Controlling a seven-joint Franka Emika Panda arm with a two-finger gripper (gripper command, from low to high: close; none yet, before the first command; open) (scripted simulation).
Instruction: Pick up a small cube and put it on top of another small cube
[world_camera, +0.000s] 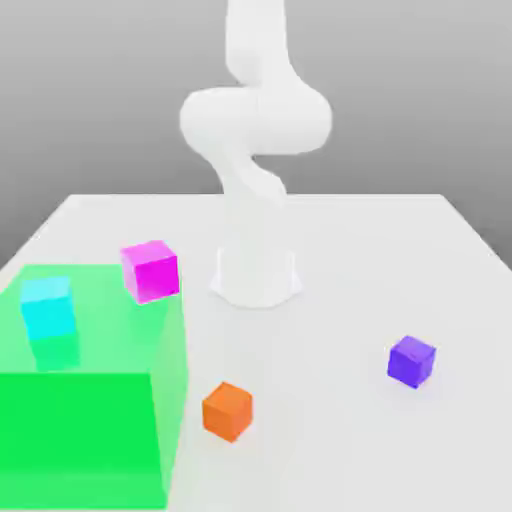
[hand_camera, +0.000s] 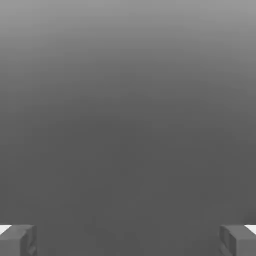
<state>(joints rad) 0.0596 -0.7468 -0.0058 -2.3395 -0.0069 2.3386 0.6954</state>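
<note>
With the claw (hand_camera: 128, 242) spread wide on nothing and the purple cube (world_camera: 411, 361) lying on the table (world_camera: 350, 280) well away from it, centre above before descending.

The gripper (hand_camera: 128, 241) is holding its two grey fingers (hand_camera: 17, 241) spread wide apart against a plain grey backdrop, nothing lying between them.
</note>
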